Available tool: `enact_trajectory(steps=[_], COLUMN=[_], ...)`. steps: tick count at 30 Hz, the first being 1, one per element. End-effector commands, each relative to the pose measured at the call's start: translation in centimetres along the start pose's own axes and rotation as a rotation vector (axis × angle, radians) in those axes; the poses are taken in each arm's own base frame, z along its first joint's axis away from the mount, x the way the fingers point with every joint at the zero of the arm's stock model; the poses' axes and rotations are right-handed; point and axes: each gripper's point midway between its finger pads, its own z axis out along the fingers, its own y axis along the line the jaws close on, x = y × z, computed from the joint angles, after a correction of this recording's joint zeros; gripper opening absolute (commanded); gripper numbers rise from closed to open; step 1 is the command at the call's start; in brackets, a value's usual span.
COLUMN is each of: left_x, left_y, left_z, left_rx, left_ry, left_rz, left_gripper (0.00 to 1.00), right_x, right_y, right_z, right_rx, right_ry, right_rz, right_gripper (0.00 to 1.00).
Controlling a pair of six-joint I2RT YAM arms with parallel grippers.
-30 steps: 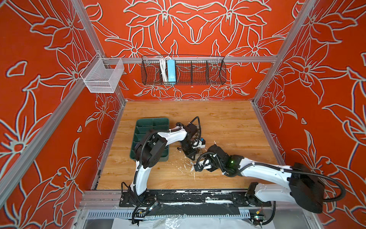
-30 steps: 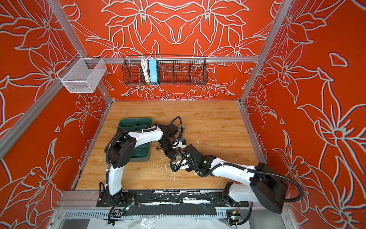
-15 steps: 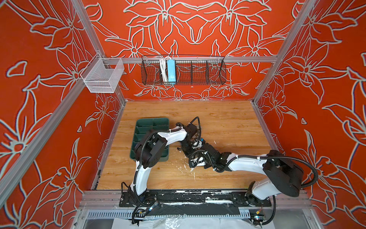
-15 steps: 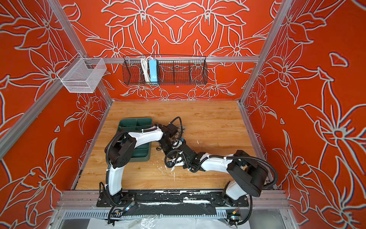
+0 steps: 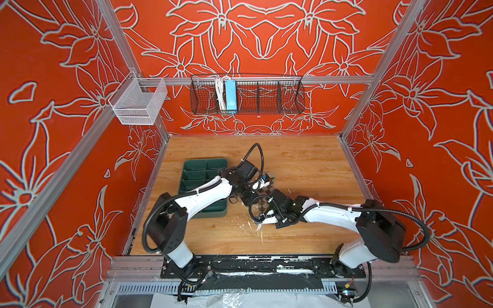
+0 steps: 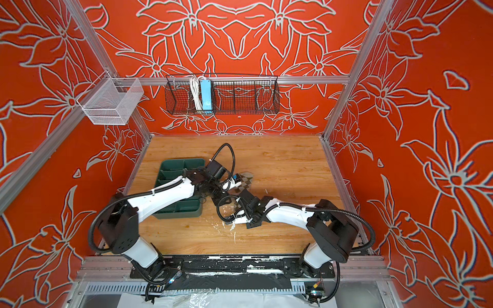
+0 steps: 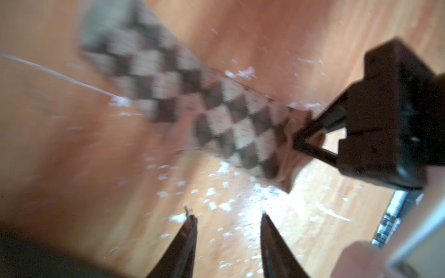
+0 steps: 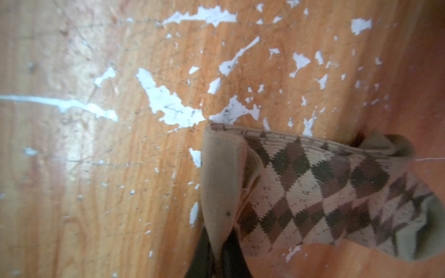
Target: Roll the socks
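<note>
Clamped on the plain beige cuff of the argyle sock (image 8: 301, 190) was the right gripper (image 8: 218, 260), its jaws pressed together on the cloth. That sock was stretched flat along the scuffed wooden worktop (image 8: 96, 168), beside the green tray (image 5: 200, 170). Nothing was held by the left gripper (image 7: 228, 221), whose fingers were parted above bare wood.

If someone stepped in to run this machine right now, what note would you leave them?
Right gripper: shut on the tan cuff of the argyle sock.
Left gripper: open, empty, well above the wooden table.
The argyle sock lies stretched flat mid-table beside the green tray. No second sock is visible.
Done: cuff gripped. Left: all the rolling.
</note>
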Motion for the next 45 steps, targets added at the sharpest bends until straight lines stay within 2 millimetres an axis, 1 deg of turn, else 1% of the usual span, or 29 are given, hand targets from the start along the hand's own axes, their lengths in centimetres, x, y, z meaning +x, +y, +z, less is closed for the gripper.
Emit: enact_trajectory(steps=[1,2,3,5,6,7,8,9,10,12,13,15,18,20,21,23,24,26,28,31,34,36,40,44,45], left_x=[-2.1,-2.5,-2.6,-2.9,-3.1,-3.1,-3.0,-2.8,-2.4,-1.4,-1.0,-0.2,1.1,1.7,2.1,2.7,2.6,2.3,2.2,1.6,2.0,2.3,3.1,4.2,4.4], left_y=[4.6,5.2,5.5,5.2,4.7,3.7,2.2,0.9,-0.9,-3.8,-4.9,-6.6,-9.1,-10.9,-11.5,-12.3,-12.4,-12.2,-11.5,-10.3,-10.2,-10.2,-9.5,-9.3,-9.2], left_z=[-4.9,-6.9,-8.5,-12.4,-14.0,-15.3,-17.1,-17.8,-17.9,-17.6,-17.1,-14.9,-10.1,-6.9,-5.1,-2.2,-1.2,0.7,2.5,4.3,6.0,6.9,8.6,9.5,9.6], left_rx=[-0.304,-0.37,-0.417,-0.48,-0.491,-0.482,-0.456,-0.42,-0.365,-0.266,-0.244,-0.226,-0.224,-0.205,-0.194,-0.181,-0.183,-0.2,-0.238,-0.318,-0.322,-0.317,-0.347,-0.334,-0.334], left_ry=[-0.159,-0.213,-0.257,-0.368,-0.417,-0.468,-0.53,-0.563,-0.593,-0.609,-0.594,-0.524,-0.425,-0.394,-0.372,-0.342,-0.34,-0.325,-0.294,-0.272,-0.236,-0.211,-0.153,-0.107,-0.098], left_rz=[0.008,0.024,0.04,0.111,0.143,0.196,0.272,0.341,0.433,0.55,0.611,0.692,0.813,0.853,0.859,0.848,0.832,0.805,0.755,0.718,0.709,0.693,0.661,0.665,0.66], left_gripper=[0.43,0.43,0.45,0.48,0.52,0.56,0.6,0.64,0.66,0.69,0.69,0.7,0.7,0.69,0.69,0.68,0.68,0.68,0.66,0.65,0.62,0.57,0.4,0.19,0.16], right_x=[0.1,-0.1,-0.2,-0.4,-0.4,-0.4,-0.3,-0.2,-0.1,-0.1,-0.1,-0.1,0.4,0.7,0.8,1.1,1.2,1.4,1.4,1.3,1.3,1.2,0.9,0.5,0.4], right_y=[2.6,2.8,2.9,3.3,3.3,3.4,3.4,3.2,3.1,2.8,2.6,2.2,1.7,1.4,1.4,1.4,1.5,1.5,1.5,1.4,1.4,1.3,0.9,0.3,0.1], right_z=[-0.3,-0.4,-0.5,-0.7,-0.7,-0.7,-0.6,-0.5,-0.3,0.0,0.1,0.4,0.9,1.3,1.4,1.7,1.8,2.0,2.0,1.9,1.7,1.6,1.2,0.5,0.3], right_rx=[-0.196,-0.231,-0.264,-0.35,-0.385,-0.424,-0.458,-0.476,-0.496,-0.52,-0.528,-0.538,-0.544,-0.545,-0.548,-0.554,-0.557,-0.561,-0.561,-0.558,-0.554,-0.55,-0.539,-0.516,-0.507], right_ry=[0.005,0.001,-0.003,0.002,0.006,0.014,0.02,0.024,0.025,0.012,0.002,-0.008,-0.015,-0.018,-0.019,-0.016,-0.012,-0.008,-0.008,-0.014,-0.022,-0.027,-0.047,-0.076,-0.084], right_rz=[0.087,0.11,0.135,0.182,0.204,0.231,0.258,0.28,0.304,0.34,0.357,0.38,0.412,0.427,0.433,0.439,0.44,0.442,0.441,0.442,0.441,0.44,0.439,0.435,0.432], right_gripper=[0.0,0.0,0.0,0.0,0.0,0.0,0.0,0.0,0.0,0.0,0.0,0.0,0.0,0.0,0.0,0.0,0.0,0.0,0.0,0.0,0.0,0.01,0.02,0.03,0.05])
